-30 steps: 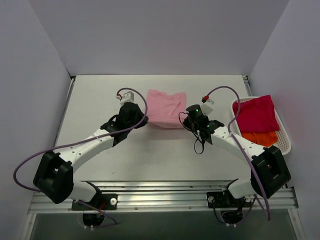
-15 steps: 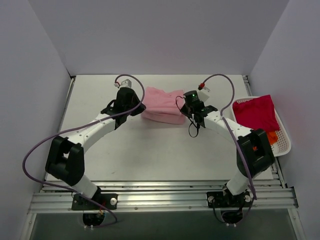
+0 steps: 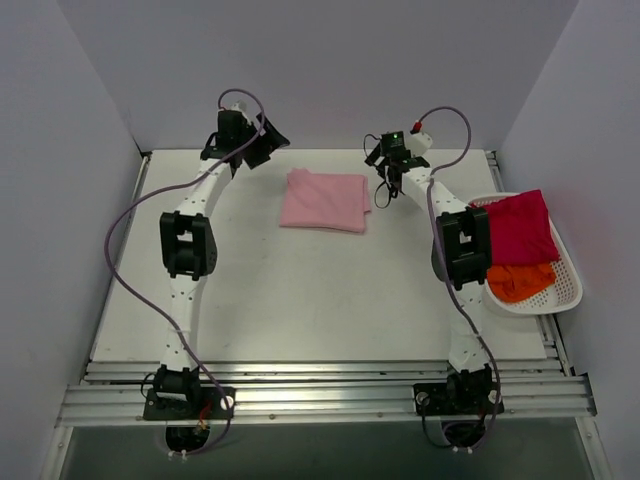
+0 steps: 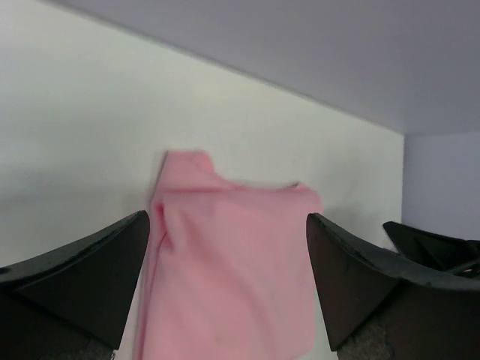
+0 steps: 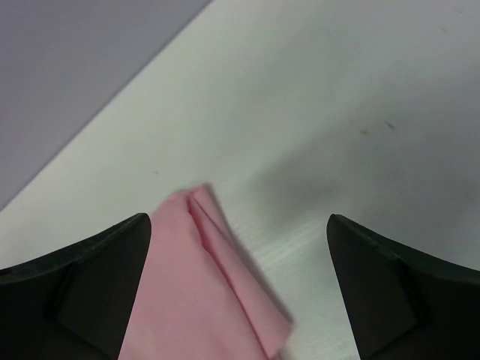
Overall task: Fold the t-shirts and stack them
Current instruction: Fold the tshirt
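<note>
A light pink t-shirt (image 3: 325,200) lies folded in a flat rectangle at the back middle of the table. My left gripper (image 3: 266,146) hangs raised above its back left corner, open and empty. My right gripper (image 3: 384,166) hovers off its back right corner, also open and empty. The left wrist view shows the pink t-shirt (image 4: 232,262) below and between the spread fingers (image 4: 75,277). In the right wrist view a folded corner of the pink t-shirt (image 5: 202,292) shows between the wide fingers (image 5: 405,292). A magenta-red t-shirt (image 3: 515,225) and an orange t-shirt (image 3: 520,280) lie in a basket.
The white basket (image 3: 574,296) stands at the table's right edge. Both arms stretch upright toward the back wall, their purple cables looping beside them. Grey walls close the table at back and sides.
Both grippers let go of the pink t-shirt and opened. Both arms swung toward the back wall. The shirt now lies flat, folded over.
</note>
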Tool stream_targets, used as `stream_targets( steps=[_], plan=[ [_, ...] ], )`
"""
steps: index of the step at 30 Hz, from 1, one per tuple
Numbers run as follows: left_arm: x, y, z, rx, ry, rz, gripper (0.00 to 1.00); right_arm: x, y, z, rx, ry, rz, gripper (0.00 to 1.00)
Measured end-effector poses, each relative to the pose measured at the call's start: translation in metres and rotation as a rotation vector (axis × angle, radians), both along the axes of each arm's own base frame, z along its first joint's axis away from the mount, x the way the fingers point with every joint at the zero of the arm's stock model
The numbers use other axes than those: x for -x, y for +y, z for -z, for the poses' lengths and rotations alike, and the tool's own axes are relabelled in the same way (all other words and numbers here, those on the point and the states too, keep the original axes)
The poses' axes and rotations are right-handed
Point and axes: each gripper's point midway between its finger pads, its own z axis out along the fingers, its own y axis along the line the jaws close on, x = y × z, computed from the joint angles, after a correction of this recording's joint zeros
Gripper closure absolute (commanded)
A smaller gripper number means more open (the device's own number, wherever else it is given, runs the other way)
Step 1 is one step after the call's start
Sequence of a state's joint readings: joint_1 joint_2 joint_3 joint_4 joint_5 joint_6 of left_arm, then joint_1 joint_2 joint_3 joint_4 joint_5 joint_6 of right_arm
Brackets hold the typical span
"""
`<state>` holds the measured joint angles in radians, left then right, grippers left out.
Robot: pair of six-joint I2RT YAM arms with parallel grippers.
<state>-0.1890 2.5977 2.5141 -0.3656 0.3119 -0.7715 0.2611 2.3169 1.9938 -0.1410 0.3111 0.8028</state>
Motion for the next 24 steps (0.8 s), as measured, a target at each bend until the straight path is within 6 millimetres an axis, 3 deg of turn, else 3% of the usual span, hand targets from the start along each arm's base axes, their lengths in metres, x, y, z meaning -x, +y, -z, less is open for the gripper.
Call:
stream_targets(
  steps=[2, 5, 11, 13, 15, 17, 19, 22, 24],
  plan=[
    [0.014, 0.01, 0.011, -0.022, 0.043, -0.005, 0.06, 0.025, -0.008, 0.005, 0.016, 0.039, 0.0, 0.0],
    [0.051, 0.016, 0.019, -0.06, 0.106, 0.001, 0.06, 0.05, -0.007, -0.014, 0.015, 0.031, -0.014, 0.0],
    [0.094, 0.025, -0.031, -0.143, 0.01, -0.019, 0.06, 0.091, -0.004, -0.079, -0.022, -0.103, -0.03, 0.0],
    [0.103, 0.032, -0.041, -0.17, -0.027, -0.036, 0.06, 0.108, -0.009, -0.086, -0.034, -0.127, -0.028, 0.0],
    [0.103, 0.037, -0.039, -0.192, -0.041, -0.049, 0.06, 0.126, -0.014, -0.082, -0.038, -0.124, -0.023, 0.0],
    [0.1, 0.039, -0.021, -0.214, -0.02, -0.053, 0.06, 0.142, -0.019, -0.073, -0.035, -0.105, -0.02, 0.0],
    [0.096, 0.04, 0.009, -0.243, 0.025, -0.052, 0.06, 0.161, -0.026, -0.061, -0.028, -0.082, -0.019, 0.0],
    [0.097, 0.038, 0.071, -0.301, 0.13, -0.043, 0.06, 0.191, -0.036, -0.05, -0.019, -0.06, -0.013, 0.0],
    [0.104, 0.034, 0.109, -0.333, 0.205, -0.024, 0.06, 0.207, -0.042, -0.054, -0.021, -0.072, -0.009, 0.0]
  ],
)
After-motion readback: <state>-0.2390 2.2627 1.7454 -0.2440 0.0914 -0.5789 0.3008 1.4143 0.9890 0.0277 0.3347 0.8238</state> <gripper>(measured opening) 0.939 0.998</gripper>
